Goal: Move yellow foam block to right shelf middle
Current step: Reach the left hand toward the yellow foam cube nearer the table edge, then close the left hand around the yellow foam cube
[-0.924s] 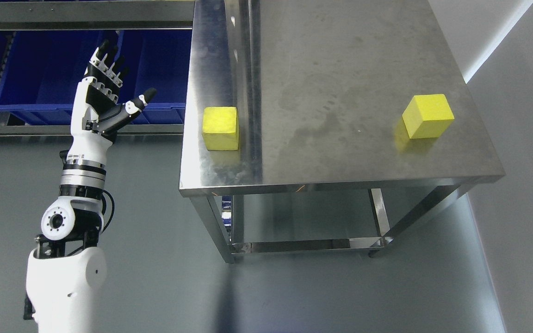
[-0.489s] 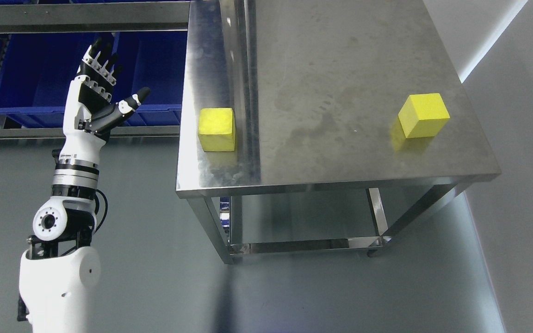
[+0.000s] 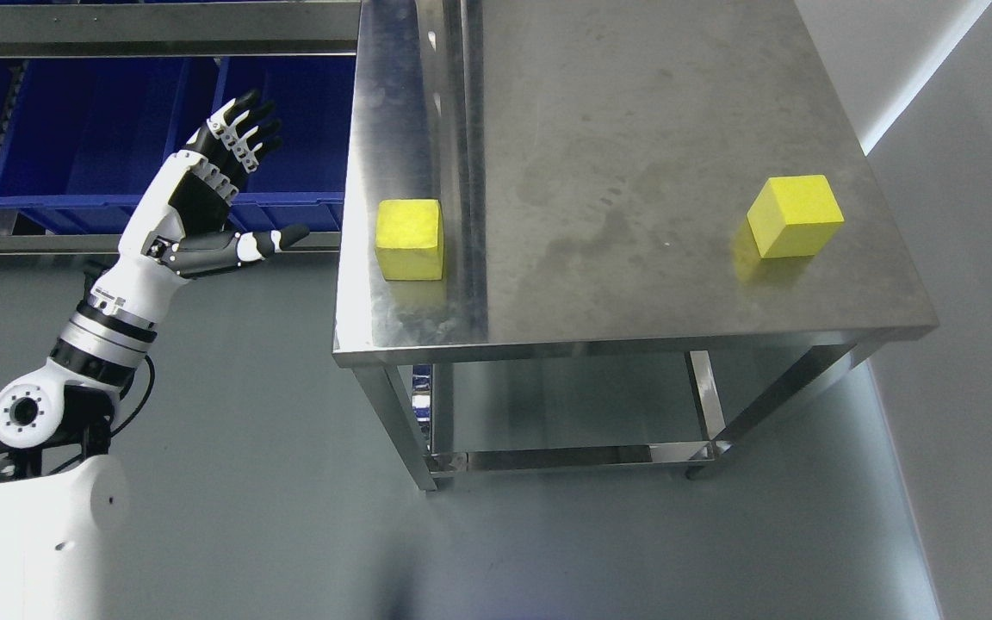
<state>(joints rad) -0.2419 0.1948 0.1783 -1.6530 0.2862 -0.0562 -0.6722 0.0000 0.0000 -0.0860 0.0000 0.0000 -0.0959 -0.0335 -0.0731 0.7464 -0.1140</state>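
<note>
Left hand: your white-and-black robot left hand [image 3: 207,198] is raised at the picture's left, off the table, fingers [image 3: 242,129] spread wide and straight, thumb pointing right; it holds nothing.
Block by the hand: a yellow foam cube [image 3: 410,238] sits on the left strip of the brushed stainless-steel table [image 3: 634,129], near its front left corner, just right of the thumb tip and apart from it (a gap of bare table edge lies between them).
Other block: a second yellow foam cube [image 3: 795,215] rests near the table's right edge, well apart from the hand.
Behind the hand: dark blue plastic bins [image 3: 74,129] sit on a metal rack.
Right hand: you cannot see it.
</note>
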